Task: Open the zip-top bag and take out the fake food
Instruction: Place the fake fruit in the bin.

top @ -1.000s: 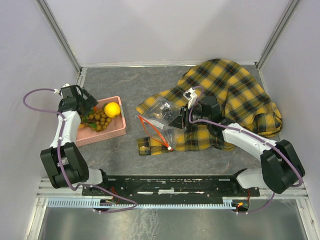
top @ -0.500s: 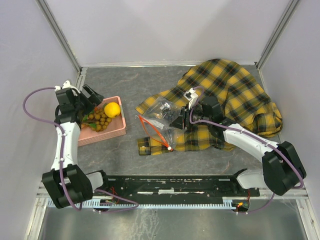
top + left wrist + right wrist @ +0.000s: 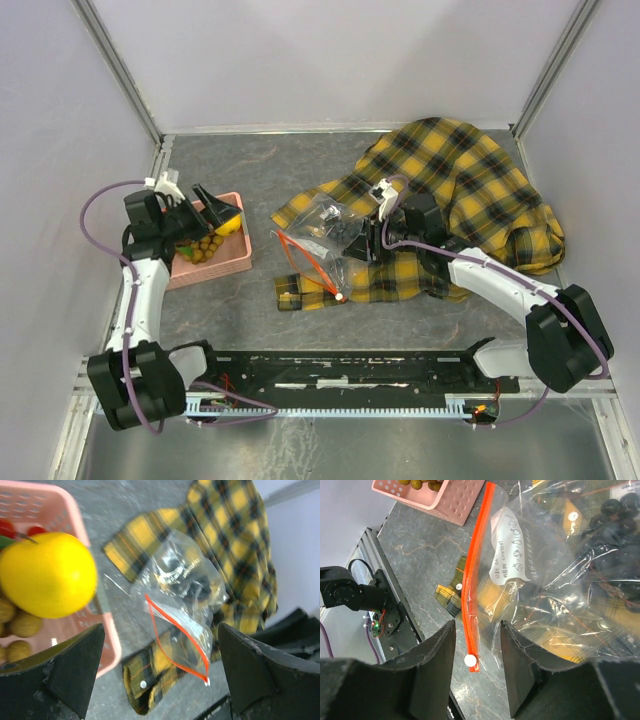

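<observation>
The zip-top bag point(image 3: 322, 238) lies flat, partly on the plaid cloth, its red-orange zip strip point(image 3: 472, 595) running toward the near edge. Inside it I see dark berries point(image 3: 615, 520), and a white label point(image 3: 512, 555) sits on the plastic. My right gripper point(image 3: 477, 672) hovers over the bag with its jaws apart and nothing pinched between them. My left gripper point(image 3: 212, 208) hangs wide open over the pink basket point(image 3: 215, 268). In the basket lie a yellow fruit point(image 3: 47, 575) and a tan grape bunch point(image 3: 200, 245).
The yellow-black plaid cloth point(image 3: 470, 180) covers the right back of the table, and a sleeve point(image 3: 150, 675) of it reaches under the bag. The black base rail point(image 3: 330, 375) runs along the near edge. Walls close in on three sides.
My left gripper has risen from the basket and swung right toward the bag, still open. The right gripper's jaws have spread a little over the bag.
</observation>
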`<state>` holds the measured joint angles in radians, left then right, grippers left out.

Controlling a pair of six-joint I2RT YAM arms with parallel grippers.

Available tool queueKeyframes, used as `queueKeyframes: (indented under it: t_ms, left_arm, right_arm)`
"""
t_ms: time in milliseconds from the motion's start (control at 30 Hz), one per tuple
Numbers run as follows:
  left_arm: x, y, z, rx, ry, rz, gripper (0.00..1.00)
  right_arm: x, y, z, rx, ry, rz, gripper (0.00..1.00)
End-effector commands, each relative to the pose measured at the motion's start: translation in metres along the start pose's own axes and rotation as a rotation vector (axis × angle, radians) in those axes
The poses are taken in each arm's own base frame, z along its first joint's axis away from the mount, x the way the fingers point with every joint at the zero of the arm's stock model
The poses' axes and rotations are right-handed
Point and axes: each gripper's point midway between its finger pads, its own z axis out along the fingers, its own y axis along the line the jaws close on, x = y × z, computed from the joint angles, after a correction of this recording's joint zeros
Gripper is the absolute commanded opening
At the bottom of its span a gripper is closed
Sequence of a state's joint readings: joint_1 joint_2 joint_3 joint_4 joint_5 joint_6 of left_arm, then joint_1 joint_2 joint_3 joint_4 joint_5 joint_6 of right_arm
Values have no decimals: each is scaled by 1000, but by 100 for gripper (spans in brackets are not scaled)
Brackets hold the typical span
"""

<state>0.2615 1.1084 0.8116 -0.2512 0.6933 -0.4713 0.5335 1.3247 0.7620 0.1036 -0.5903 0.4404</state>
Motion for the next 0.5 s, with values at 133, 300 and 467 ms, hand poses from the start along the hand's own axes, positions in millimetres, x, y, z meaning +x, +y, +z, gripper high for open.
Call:
queueKeyframes:
  t_ms: [133,300,467]
  left_arm:
    - [59,-68,6,193,87,145,99]
    - [76,-92,-3,308,5,163,99]
    - [94,-100,-4,428,30,102,99]
  right_arm:
    - [-30,-2,-5,47,-62,-51,51]
    - [-32,-4,-7,70,-46,-62,51]
    - [-30,13,-1,75,28,-159,50]
